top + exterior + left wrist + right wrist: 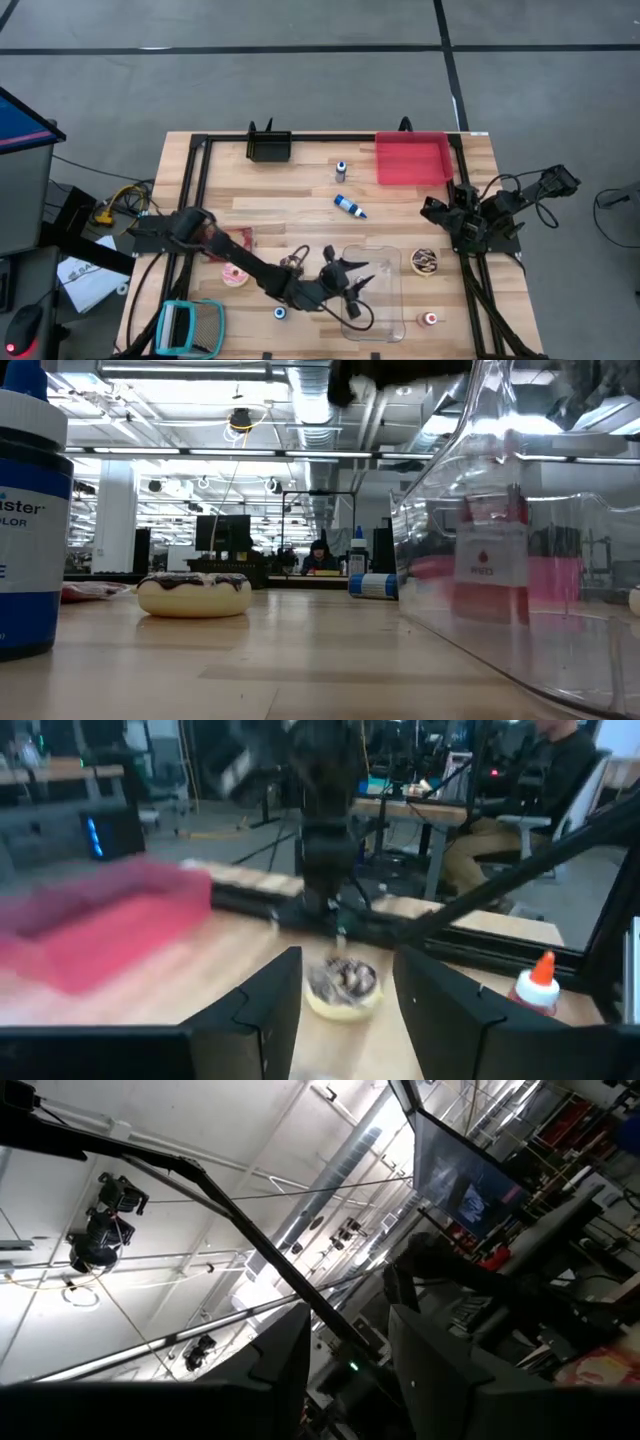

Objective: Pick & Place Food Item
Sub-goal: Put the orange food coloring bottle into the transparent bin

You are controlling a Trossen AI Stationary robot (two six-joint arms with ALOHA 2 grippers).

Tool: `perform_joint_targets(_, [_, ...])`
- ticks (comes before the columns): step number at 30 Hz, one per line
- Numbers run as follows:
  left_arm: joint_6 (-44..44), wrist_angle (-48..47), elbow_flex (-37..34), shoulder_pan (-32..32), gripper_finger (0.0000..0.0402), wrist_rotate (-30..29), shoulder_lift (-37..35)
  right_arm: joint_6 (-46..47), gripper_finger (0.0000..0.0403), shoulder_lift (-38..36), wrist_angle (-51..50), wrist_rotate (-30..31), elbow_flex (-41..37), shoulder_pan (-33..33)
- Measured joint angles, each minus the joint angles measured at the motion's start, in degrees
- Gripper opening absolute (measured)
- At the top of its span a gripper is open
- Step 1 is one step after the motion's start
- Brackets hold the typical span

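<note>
A chocolate-topped pastry (425, 262) sits on the table right of a clear plastic container (385, 300). In the left wrist view the pastry (342, 986) lies beyond my fingers. My left gripper (352, 282) hovers open over the container's left part, level, pointing toward the table's right, with nothing between its fingers (270, 1010). A pale iced doughnut (235, 275) rests on the table to the left of that arm. My right gripper (345, 1365) is drawn back at the right edge (450, 212), open and tipped upward.
A red tray (412, 158) and a black bin (268, 147) stand at the far edge. A blue bottle (350, 206) lies mid-table, with a small bottle (341, 171) beyond it. An orange-capped bottle (430, 319), a teal basket (190, 325) and a red packet (240, 238) lie around.
</note>
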Motion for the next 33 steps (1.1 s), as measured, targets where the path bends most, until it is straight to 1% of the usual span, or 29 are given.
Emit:
perform_joint_targets(4, [2.0, -12.4, -0.9, -0.1, 0.0153, -0.2, -8.9, 0.0, 0.0131, 0.0, 0.1, 0.1, 0.0, 0.0])
perform_joint_targets(6, [-0.5, -21.0, -2.5, -0.4, 0.0153, -0.3, -13.9, 0.0, 0.0131, 0.0, 0.1, 0.1, 0.0, 0.0])
perform_joint_targets(8, [-5.7, -30.7, -4.6, -1.2, 0.0153, 1.0, -18.8, 0.0, 0.0131, 0.0, 0.2, 0.1, 0.0, 0.0])
perform_joint_targets(10, [-12.4, -38.8, -7.2, -2.2, 0.0153, 6.3, -24.1, 0.0, 0.0131, 0.0, 0.2, 0.1, 0.0, 0.0])
perform_joint_targets(12, [-19.7, -43.4, -9.8, -3.6, 0.0153, 13.5, -28.8, 0.0, 0.0131, 0.0, 0.1, 0.1, 0.0, 0.0])
perform_joint_targets(14, [-25.0, -44.2, -12.9, -5.9, 0.0153, 18.2, -32.6, 0.0, 0.0131, 0.0, 0.2, 0.1, 0.0, 0.0])
perform_joint_targets(17, [-27.8, -44.0, -14.9, -11.4, 0.0154, 20.7, -35.7, -0.1, 0.0131, 0.0, 0.3, 0.1, 0.0, 0.0])
perform_joint_targets(20, [-30.7, -44.4, -14.4, -17.4, 0.0161, 21.5, -36.4, -0.2, 0.0131, 0.0, 0.7, -0.1, 0.1, 0.0])
perform_joint_targets(23, [-35.5, -47.9, -12.0, -21.2, 0.0167, 21.6, -34.1, -2.2, 0.0131, 0.0, 0.7, -1.0, 1.4, 0.3])
perform_joint_targets(25, [-36.7, -52.1, -9.1, -22.4, 0.0168, 21.6, -31.5, -4.1, 0.0131, 0.1, 0.4, -1.0, 2.6, 0.9])
perform_joint_targets(28, [-36.8, -58.7, -2.9, -23.1, 0.0168, 21.6, -27.3, -6.5, 0.0131, 0.9, 0.2, -1.0, 4.4, 1.6])
perform_joint_targets(33, [-35.2, -72.6, 6.6, -23.4, 0.0168, 21.1, -21.2, -7.5, 0.0131, 3.4, 0.1, -1.0, 6.7, 2.3])
